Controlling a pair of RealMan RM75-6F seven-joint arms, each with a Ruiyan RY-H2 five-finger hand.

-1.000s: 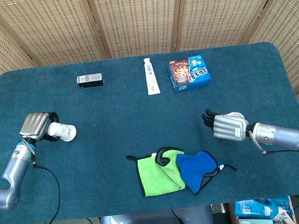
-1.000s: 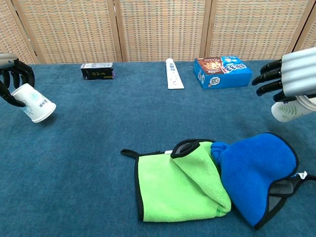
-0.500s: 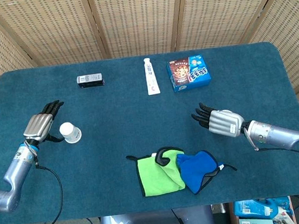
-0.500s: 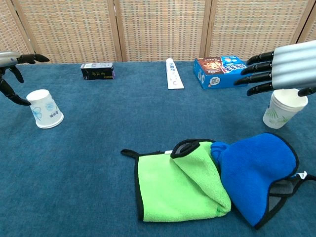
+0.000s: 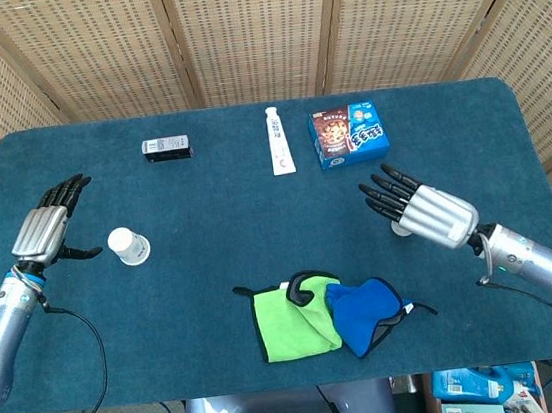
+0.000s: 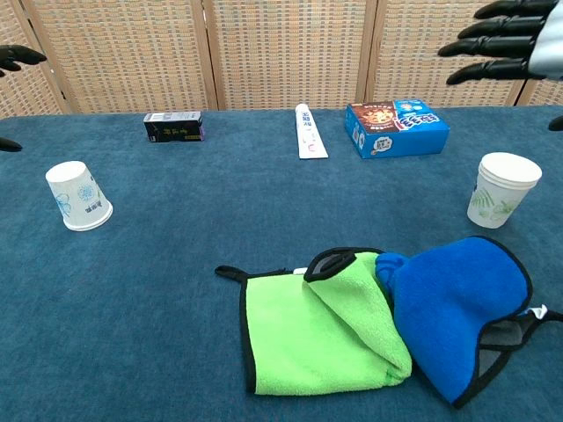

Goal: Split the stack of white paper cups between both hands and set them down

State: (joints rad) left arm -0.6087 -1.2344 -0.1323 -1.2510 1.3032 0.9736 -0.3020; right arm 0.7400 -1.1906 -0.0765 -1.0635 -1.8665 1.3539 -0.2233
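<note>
One white paper cup [image 5: 128, 247] stands upside down on the blue table at the left, printed side showing in the chest view [image 6: 79, 195]. My left hand [image 5: 47, 227] hovers just left of it, fingers spread, holding nothing; only its fingertips [image 6: 12, 56] reach the chest view. A second cup [image 6: 506, 190] stands upright at the right. My right hand [image 5: 425, 208] is raised above it with fingers spread, hiding most of it in the head view, and the hand [image 6: 506, 35] shows high in the chest view.
A green cloth [image 5: 290, 321] and a blue cloth [image 5: 370, 314] lie at the front middle. Along the back sit a small dark box [image 5: 167, 147], a white tube [image 5: 279, 141] and a blue snack box [image 5: 349, 134]. Wicker screens stand behind.
Both hands released their cups, spread their fingers and lifted away. The left cup went from tilted in the hand to standing upside down; the right cup now stands upright alone.
</note>
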